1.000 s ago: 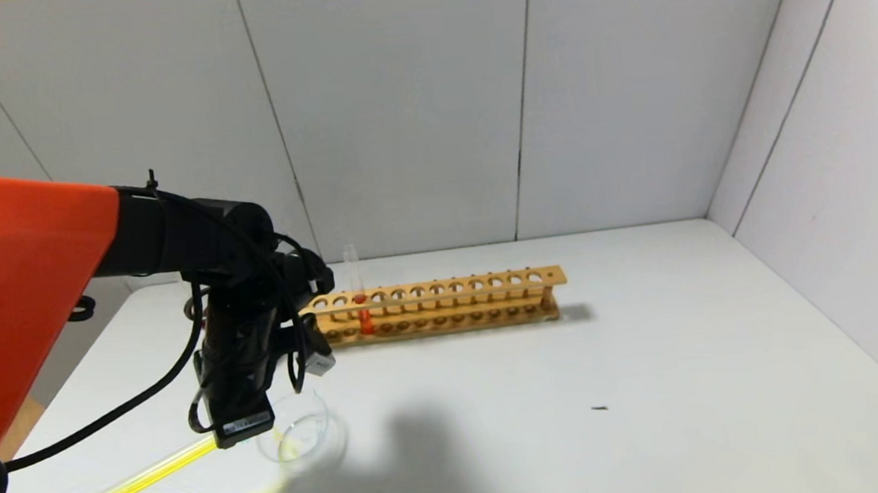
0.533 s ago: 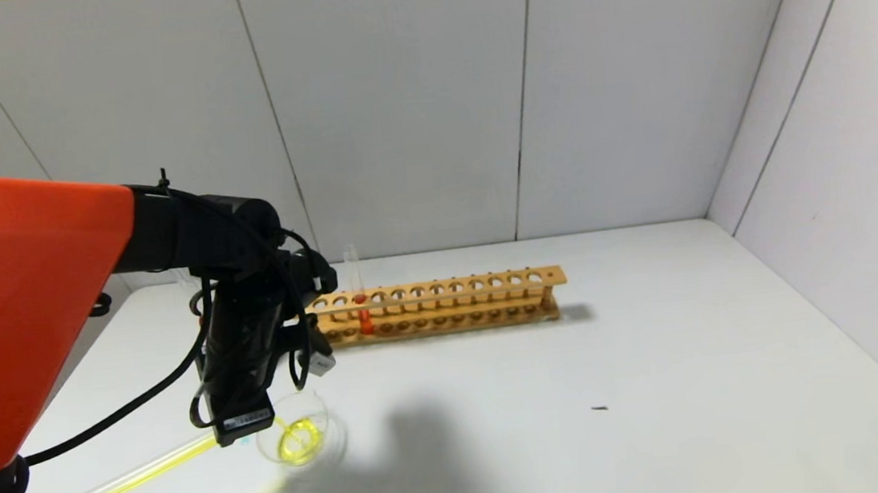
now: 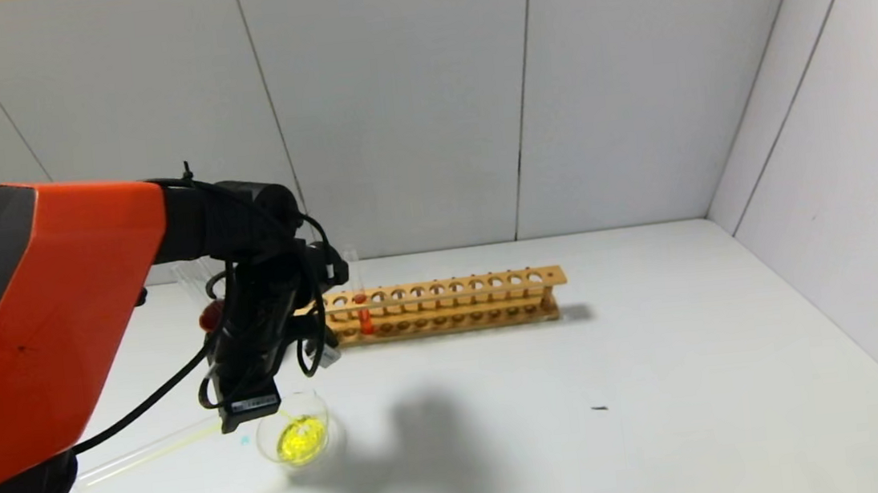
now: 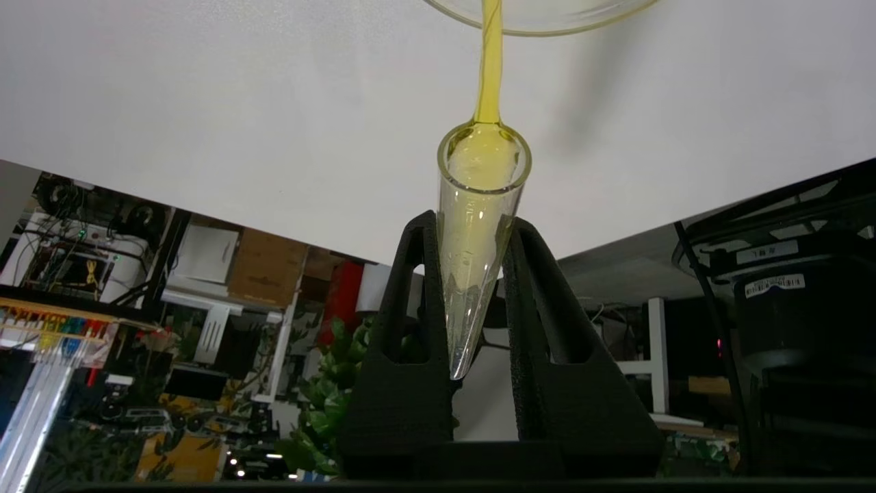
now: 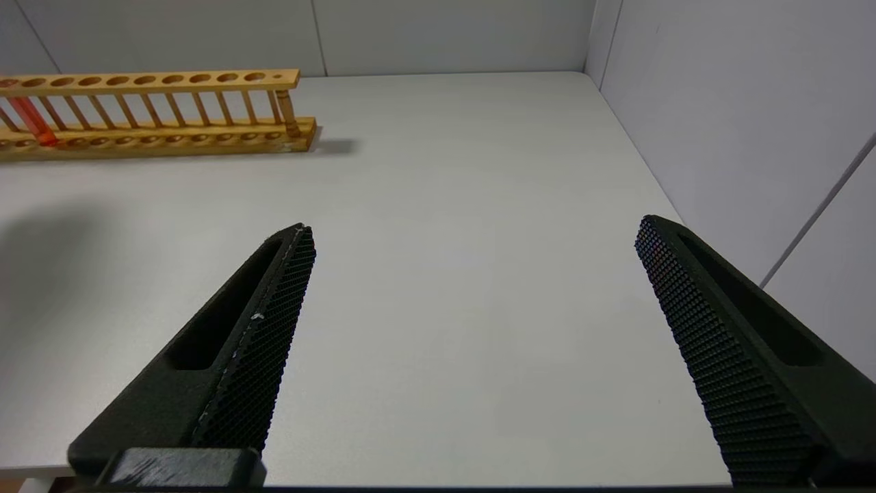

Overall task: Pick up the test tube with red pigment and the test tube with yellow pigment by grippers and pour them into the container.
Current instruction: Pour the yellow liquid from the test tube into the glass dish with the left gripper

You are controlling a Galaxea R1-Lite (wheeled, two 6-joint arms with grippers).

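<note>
My left gripper point(image 3: 249, 411) is shut on the test tube with yellow pigment point(image 3: 144, 451), held almost level with its mouth over the container point(image 3: 297, 441). The tube looks nearly drained and the clear dish holds a yellow pool. In the left wrist view the tube point(image 4: 479, 205) sits between the black fingers point(image 4: 410, 287), and a yellow stream runs from its mouth into the dish point(image 4: 582, 8). The test tube with red pigment point(image 3: 365, 315) stands in the wooden rack point(image 3: 452, 303), also seen in the right wrist view point(image 5: 31, 118). My right gripper point(image 5: 475, 229) is open and empty above the table, outside the head view.
A dark red cup point(image 3: 210, 315) stands behind my left arm, at the rack's left end. The rack point(image 5: 157, 109) lies along the back of the white table point(image 3: 622, 390). Grey walls close the back and right sides. A small dark speck point(image 3: 600, 408) lies right of centre.
The left gripper has tipped the tube further and risen slightly. The yellow liquid has run out of the tube into the dish, which now holds a yellow pool.
</note>
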